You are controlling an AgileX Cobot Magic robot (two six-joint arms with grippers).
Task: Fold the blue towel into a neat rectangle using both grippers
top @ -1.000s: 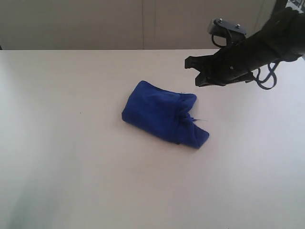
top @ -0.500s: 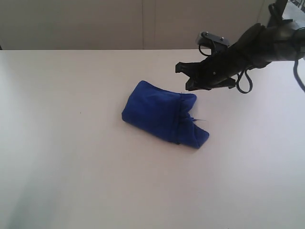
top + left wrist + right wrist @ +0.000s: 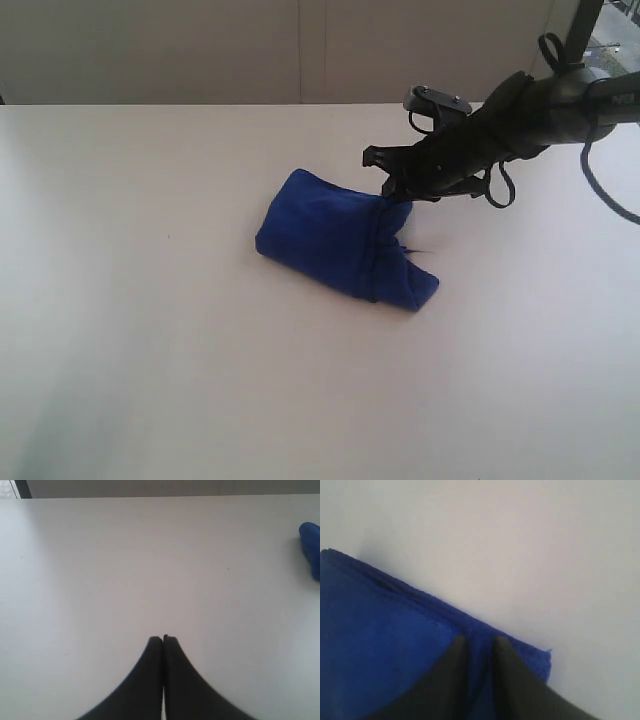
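**Exterior view: blue towel slanted on a pale table**

Shows the blue towel (image 3: pixel 335 245) near the middle of the table (image 3: pixel 150 350), folded over and lying fairly flat. Runs long-ways from the upper left down to the lower right, with the thinner end at the lower right. Sits on a plain, pale, smooth top, with a light wall (image 3: pixel 200 50) behind. Finds the right gripper (image 3: pixel 392 192) at the towel's far right corner, its fingers (image 3: pixel 457 650) a small way apart over the blue cloth. Hard to tell if touching it. Finds the left gripper (image 3: pixel 163 639) well away over bare table, pressed shut and holding nothing. Shows small white letters on the right arm (image 3: pixel 560 95), too blurry to read.
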